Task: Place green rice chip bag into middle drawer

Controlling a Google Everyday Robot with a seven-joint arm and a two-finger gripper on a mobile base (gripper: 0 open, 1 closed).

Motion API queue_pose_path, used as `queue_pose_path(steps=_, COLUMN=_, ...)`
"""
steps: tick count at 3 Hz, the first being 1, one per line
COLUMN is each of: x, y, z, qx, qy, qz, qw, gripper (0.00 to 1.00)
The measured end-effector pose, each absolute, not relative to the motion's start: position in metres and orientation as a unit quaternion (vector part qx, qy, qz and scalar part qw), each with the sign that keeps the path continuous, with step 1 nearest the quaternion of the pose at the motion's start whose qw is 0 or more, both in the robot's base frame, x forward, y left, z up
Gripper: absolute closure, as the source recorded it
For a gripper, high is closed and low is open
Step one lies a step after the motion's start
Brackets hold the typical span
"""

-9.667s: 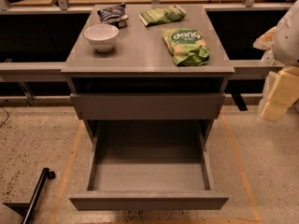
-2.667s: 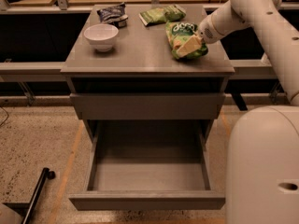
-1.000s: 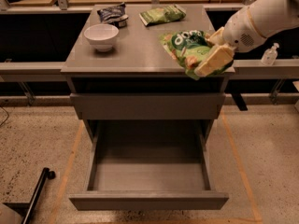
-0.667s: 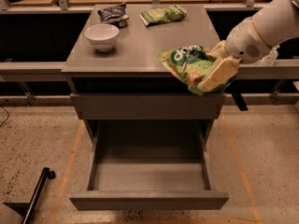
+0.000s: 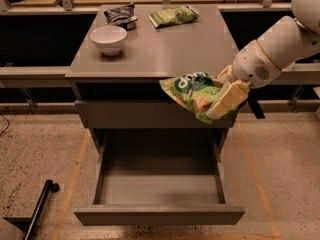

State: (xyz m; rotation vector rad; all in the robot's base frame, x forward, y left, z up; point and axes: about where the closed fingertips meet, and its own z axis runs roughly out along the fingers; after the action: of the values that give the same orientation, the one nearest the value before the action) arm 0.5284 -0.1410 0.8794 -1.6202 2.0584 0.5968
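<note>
The green rice chip bag [image 5: 192,94], bright green with white "dang" lettering, hangs in the air in front of the cabinet's upper drawer front, off the top. My gripper [image 5: 223,101] is shut on the bag's right side, with a cream finger [image 5: 227,100] lying across it. The white arm [image 5: 277,46] comes in from the upper right. Below, the middle drawer [image 5: 159,215] stands pulled fully out, its grey floor bare. The bag is above the drawer's back right part.
On the cabinet top [image 5: 190,54] stand a white bowl [image 5: 108,38], a dark blue-black bag [image 5: 120,14] and a paler green bag [image 5: 174,16]. A narrower drawer front [image 5: 125,115] is shut above the open drawer. A black pole [image 5: 41,209] lies on the floor at lower left.
My gripper has lifted the green bag off the cabinet top and carried it forward and down, past the front edge, to above the open drawer.
</note>
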Motion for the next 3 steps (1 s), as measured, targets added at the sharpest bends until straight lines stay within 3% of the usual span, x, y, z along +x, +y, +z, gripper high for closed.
queue_pose_path(steps=1, x=0.533, y=-0.134, z=0.872, qx=-0.604, qy=0.739, qz=0.203, qw=0.219, gripper=1.00)
queue_pose_path(steps=3, x=0.521, y=-0.122, z=0.779, qx=-0.580, qy=0.753, qz=0.251, qw=0.182, gripper=1.00)
